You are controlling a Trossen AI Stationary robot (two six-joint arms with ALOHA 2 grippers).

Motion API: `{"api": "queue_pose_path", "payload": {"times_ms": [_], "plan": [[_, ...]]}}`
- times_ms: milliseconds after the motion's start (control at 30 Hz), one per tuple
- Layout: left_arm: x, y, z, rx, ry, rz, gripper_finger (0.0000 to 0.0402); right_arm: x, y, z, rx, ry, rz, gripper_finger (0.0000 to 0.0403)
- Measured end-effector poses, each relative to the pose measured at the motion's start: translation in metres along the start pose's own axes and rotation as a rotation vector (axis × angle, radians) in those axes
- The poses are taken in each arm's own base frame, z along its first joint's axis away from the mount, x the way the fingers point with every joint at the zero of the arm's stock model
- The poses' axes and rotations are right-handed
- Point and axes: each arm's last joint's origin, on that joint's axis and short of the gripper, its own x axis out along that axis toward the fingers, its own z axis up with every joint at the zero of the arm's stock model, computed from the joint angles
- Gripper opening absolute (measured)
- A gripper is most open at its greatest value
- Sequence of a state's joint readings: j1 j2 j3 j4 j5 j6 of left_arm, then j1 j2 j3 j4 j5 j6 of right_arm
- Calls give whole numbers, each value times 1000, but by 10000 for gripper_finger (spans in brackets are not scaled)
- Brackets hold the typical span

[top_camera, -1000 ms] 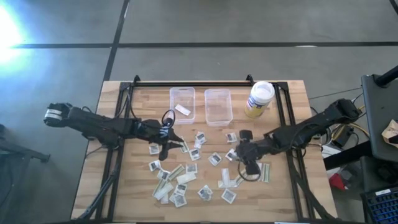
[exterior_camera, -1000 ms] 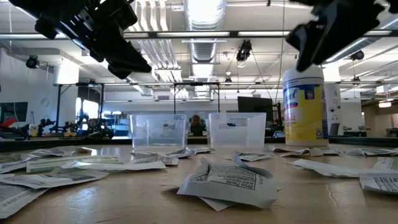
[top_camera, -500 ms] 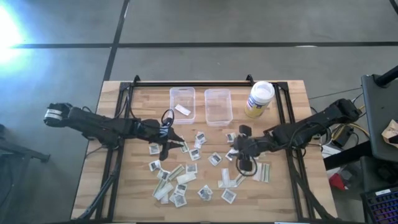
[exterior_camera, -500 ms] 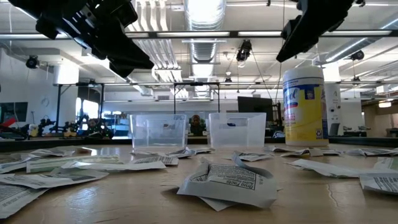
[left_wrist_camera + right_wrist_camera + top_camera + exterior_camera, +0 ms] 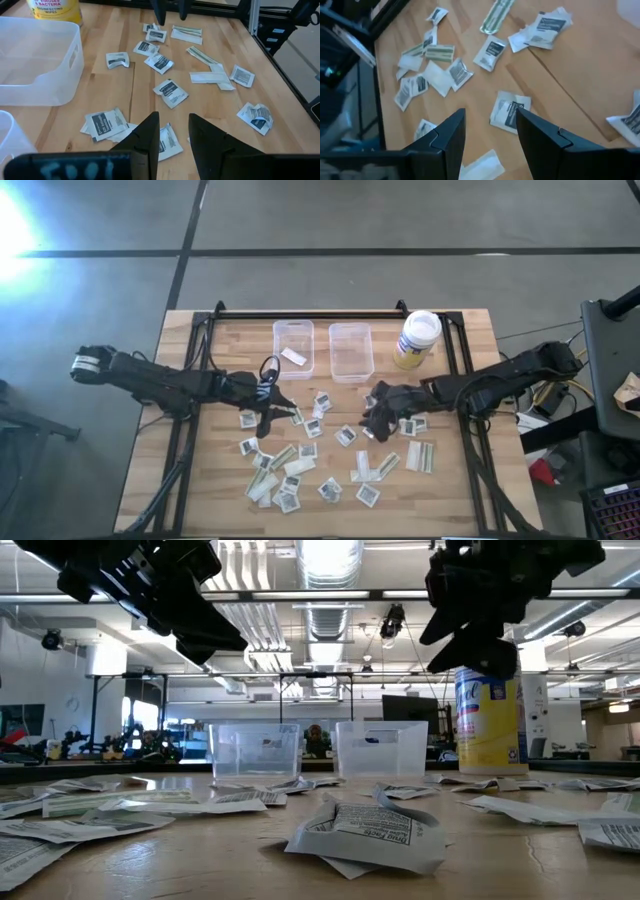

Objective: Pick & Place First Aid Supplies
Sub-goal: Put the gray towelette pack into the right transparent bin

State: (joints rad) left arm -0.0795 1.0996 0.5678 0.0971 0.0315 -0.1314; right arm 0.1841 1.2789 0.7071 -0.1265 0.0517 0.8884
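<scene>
the left gripper (image 5: 268, 412) is hovering with fingers released over the packets (image 5: 300, 455) lying scattered on the surface (image 5: 200, 480); the right gripper (image 5: 487, 140), fingers also released, is hanging above a square packet (image 5: 509, 111) lying just ahead.

Bright ceiling lights, floor glare upper left, right wrist view blurred

Jar (image 5: 54, 8) label: "DISINFECTING WIPES" and "VIRUSES & BACTERIA" partly read in left wrist view. Print on packets (image 5: 368, 830) seen, too small to be read.
</scene>
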Motion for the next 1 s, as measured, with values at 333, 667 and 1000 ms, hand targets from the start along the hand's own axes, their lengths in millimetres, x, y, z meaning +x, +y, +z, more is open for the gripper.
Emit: {"api": "queue_pose_path", "payload": {"times_ms": [333, 667, 1000], "plan": [[0, 0, 0, 0, -2, -1, 97, 35, 0, -2, -4, 71, -55, 171], [0, 0, 0, -1, 1, 0, 97, 65, -18, 9, -21, 161, -172, 171], [0, 0, -1, -1, 8, 1, 97, 97, -36, 9, 14, 208, -137, 171]]}}
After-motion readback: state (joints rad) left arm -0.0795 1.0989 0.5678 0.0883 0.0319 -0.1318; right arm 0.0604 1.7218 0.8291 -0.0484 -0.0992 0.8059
